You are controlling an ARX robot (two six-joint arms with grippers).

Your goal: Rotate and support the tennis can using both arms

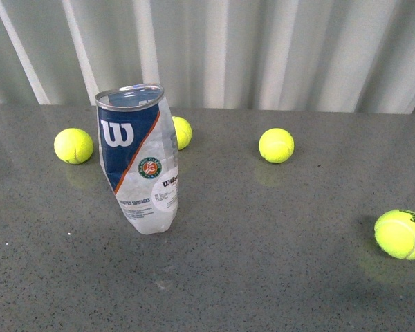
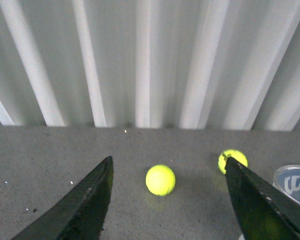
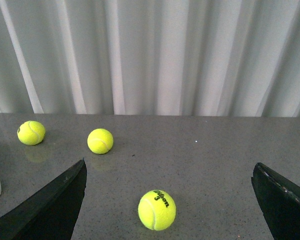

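Tennis can (image 1: pixel 140 158) stands upright, slightly leaning, in the left-centre of the front view on the grey table (image 1: pixel 277 277), silver rim up, untouched by either arm; rotation and support are judged not yet begun. Left gripper (image 2: pixel 167 192) and right gripper (image 3: pixel 167 200) each show spread jaws holding nothing (neither arm appears in the front view). Count: one can, four tennis balls (image 1: pixel 276 145), two grippers.

Bare test lab: grey speckled table (image 1: pixel 277 277), white curtain (image 1: pixel 263 48) (pleated).
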